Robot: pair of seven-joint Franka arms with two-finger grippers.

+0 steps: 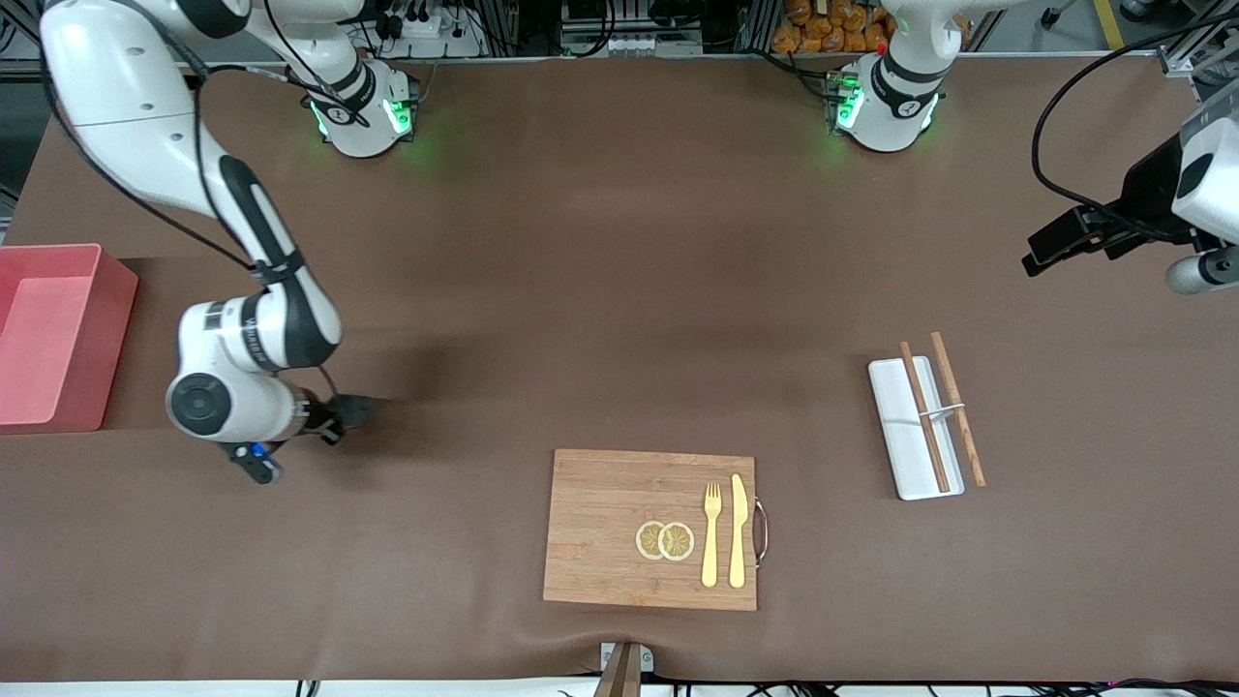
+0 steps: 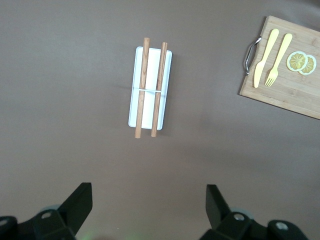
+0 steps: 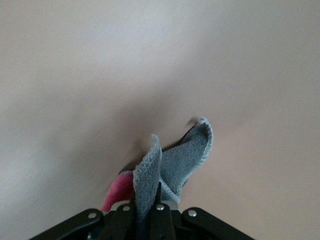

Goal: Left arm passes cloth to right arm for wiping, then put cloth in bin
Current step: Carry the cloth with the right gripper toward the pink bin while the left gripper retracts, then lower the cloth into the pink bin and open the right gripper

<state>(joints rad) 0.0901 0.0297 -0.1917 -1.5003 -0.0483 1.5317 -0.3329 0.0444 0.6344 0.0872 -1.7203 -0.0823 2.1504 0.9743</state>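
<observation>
**Operator:** Nearest the front camera, what is there?

**Arm:** Wooden board (image 1: 619, 528) with lemon slices (image 1: 665, 540), fork (image 1: 711, 532) and knife (image 1: 738, 530); the white tray (image 1: 910, 440) with two sticks (image 1: 944, 407) lies toward the left arm's end. None of it concerns this step.

**Operator:** Cloth location?

**Arm:** My right gripper (image 3: 145, 212) is clenched on the cloth (image 3: 175, 165), low over bare table beside the bin (image 1: 58, 334). Grey folds and a magenta edge stick out past my fingers.

**Operator:** Left gripper?

**Arm:** Left gripper (image 2: 147, 207) hangs released above the tray, waiting.

**Operator:** Procedure?

**Arm:** I judge the wipe is still under way. After it, lift until the loose folds clear the wall, centre over the bin, then release.
</observation>
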